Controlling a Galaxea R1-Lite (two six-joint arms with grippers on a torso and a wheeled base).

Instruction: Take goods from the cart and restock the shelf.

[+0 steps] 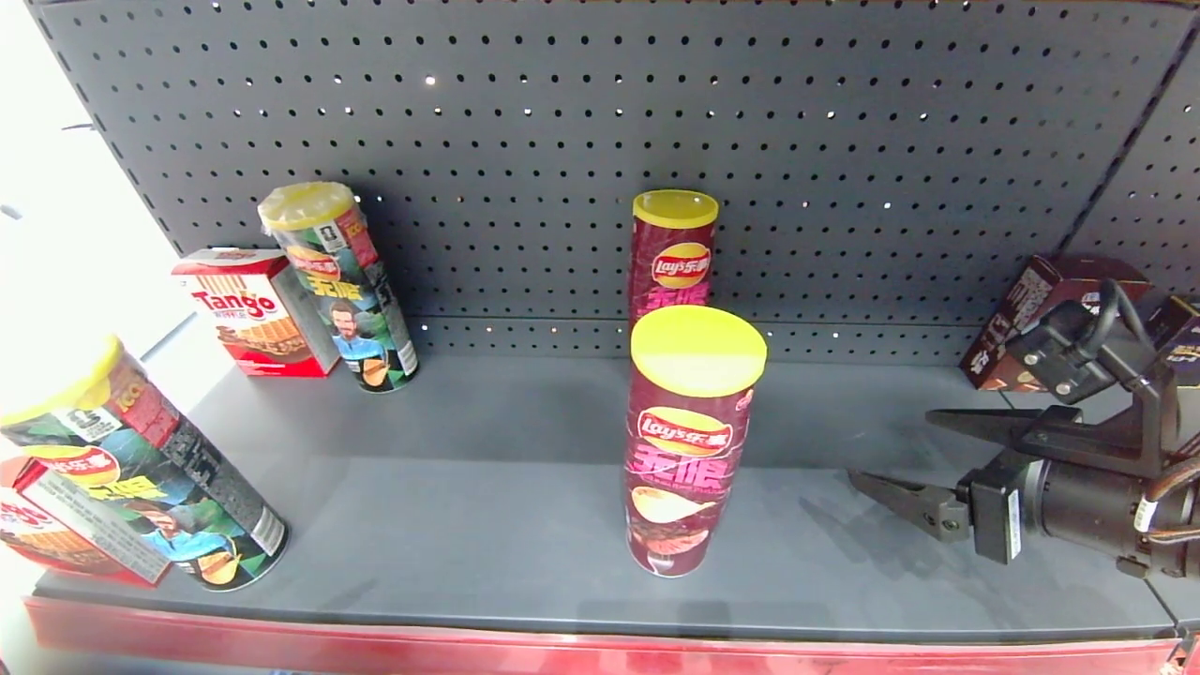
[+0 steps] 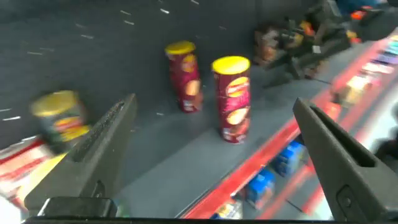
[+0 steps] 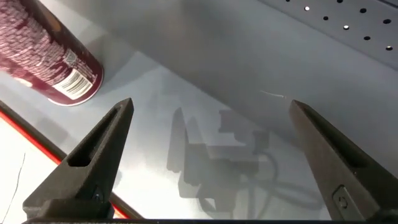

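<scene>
At the upper left of my head view I see a red wafer box [image 1: 246, 314] standing upright in front of the perforated grey back panel [image 1: 844, 141]. A second red box [image 1: 28, 530] is cut off by the lower left edge. At the right edge, dark brown boxes [image 1: 1036, 314] lean tilted against the panel. A red front strip [image 1: 562, 652] runs along the bottom. In my left wrist view, blurred blue packs [image 2: 273, 177] sit below that strip.

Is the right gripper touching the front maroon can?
Apart. The head view shows the open right gripper to one side of the front maroon can, with bare shelf between its fingertips and the can.
</scene>
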